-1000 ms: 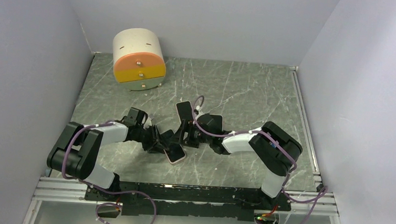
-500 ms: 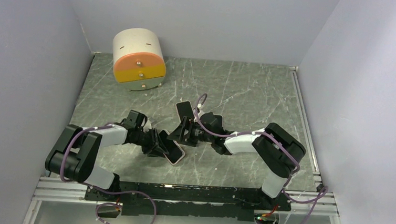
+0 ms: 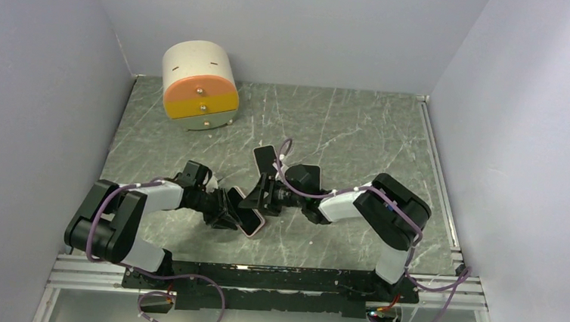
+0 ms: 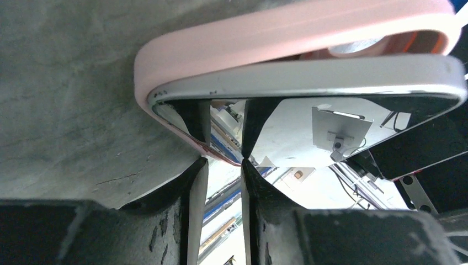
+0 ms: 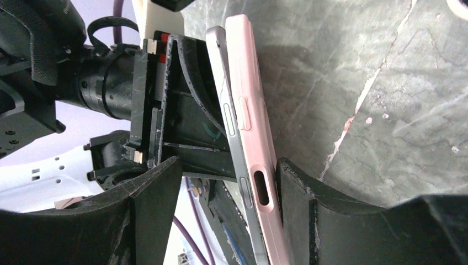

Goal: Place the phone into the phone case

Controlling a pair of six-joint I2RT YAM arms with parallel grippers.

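Left gripper [image 4: 221,163], narrowly parted, grasping nothing, braces the phone [image 4: 309,127] — right gripper [image 5: 229,165], open astride phone and case [image 5: 248,110], should squeeze squarely so edges seat.

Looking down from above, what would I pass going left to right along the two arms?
In order: left arm → phone and pink case, held together between the arms → right arm.

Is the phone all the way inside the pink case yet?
Not all the way. The phone has its silver edge sticking out of the pink case, with a gap at one end.
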